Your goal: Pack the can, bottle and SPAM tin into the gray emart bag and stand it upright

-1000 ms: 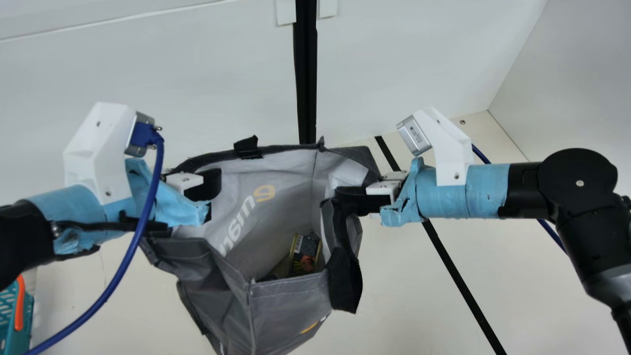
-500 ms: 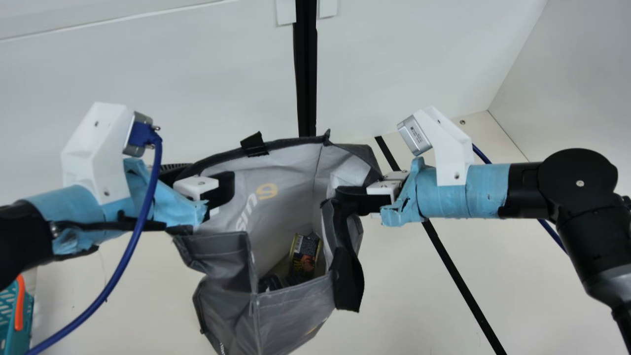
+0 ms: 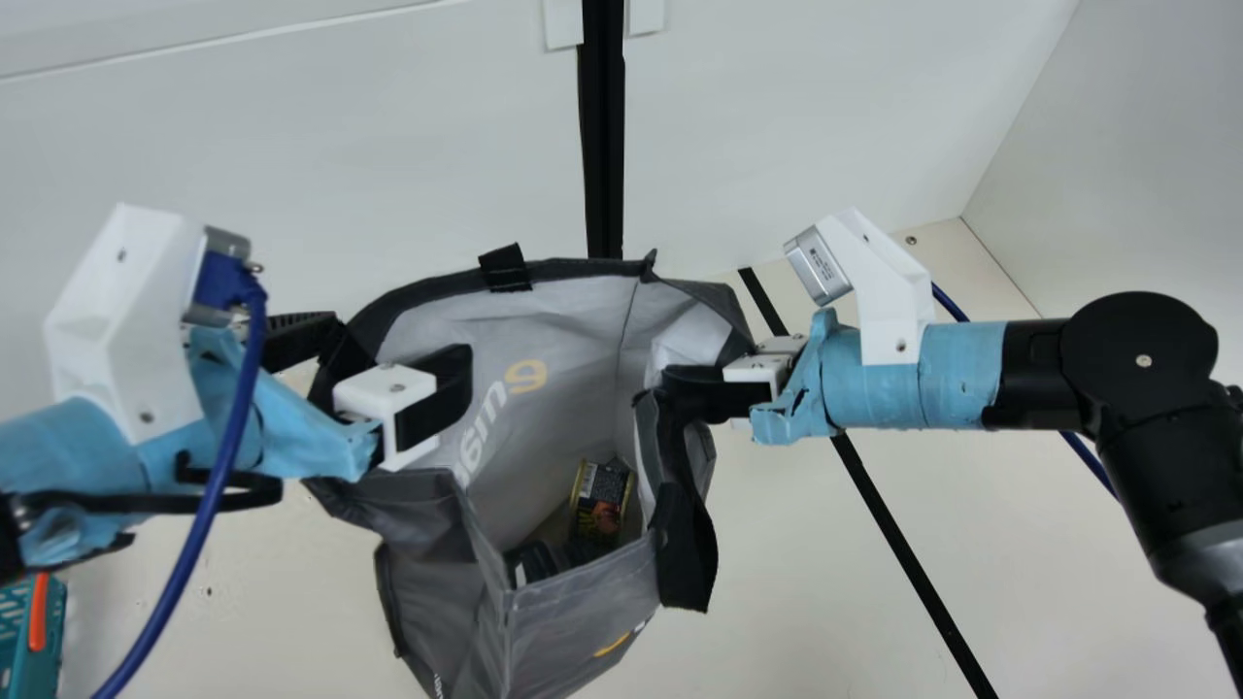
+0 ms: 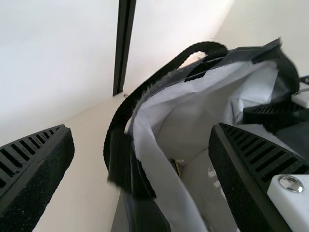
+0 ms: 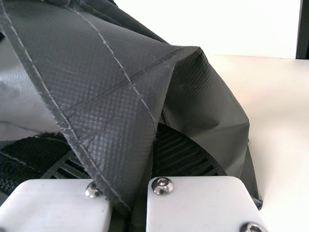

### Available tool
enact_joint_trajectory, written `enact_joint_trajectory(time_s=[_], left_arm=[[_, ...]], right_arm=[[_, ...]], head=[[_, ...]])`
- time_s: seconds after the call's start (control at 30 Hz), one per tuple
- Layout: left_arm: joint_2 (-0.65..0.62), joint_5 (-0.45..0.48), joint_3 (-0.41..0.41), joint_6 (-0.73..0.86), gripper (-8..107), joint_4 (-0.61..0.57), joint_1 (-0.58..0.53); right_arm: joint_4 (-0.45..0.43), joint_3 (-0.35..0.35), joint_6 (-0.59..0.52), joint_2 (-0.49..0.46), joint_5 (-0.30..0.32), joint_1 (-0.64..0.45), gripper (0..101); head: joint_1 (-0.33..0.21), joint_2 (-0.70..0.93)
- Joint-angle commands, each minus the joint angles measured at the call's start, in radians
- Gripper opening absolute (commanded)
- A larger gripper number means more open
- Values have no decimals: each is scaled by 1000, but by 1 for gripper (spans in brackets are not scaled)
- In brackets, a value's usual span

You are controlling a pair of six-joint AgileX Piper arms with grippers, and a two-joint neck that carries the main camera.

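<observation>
One wide left claw [image 3: 386, 349] straddles the gray bag's rim [image 3: 418, 299]; the right claw [image 3: 672, 390] pinches its side.

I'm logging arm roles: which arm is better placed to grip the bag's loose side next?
Left, probably: the left gripper, open, straddles the bag's rim, while the right gripper pinches the opposite side.
</observation>
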Motion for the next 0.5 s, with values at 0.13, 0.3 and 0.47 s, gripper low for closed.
enact_joint_trajectory(time_s=[0.13,0.3,0.47], left_arm=[[-61,-12,26,-8,90,11,17],[-120,-17,54,-22,90,29,41],[-183,-20,89,-40,90,49,73]], right_arm=[[0,0,0,0,0,0,0],[0,0,0,0,-1,0,0],[1,0,0,0,-1,0,0]], head=[[-23,-1],[-23,-1],[-23,-1]])
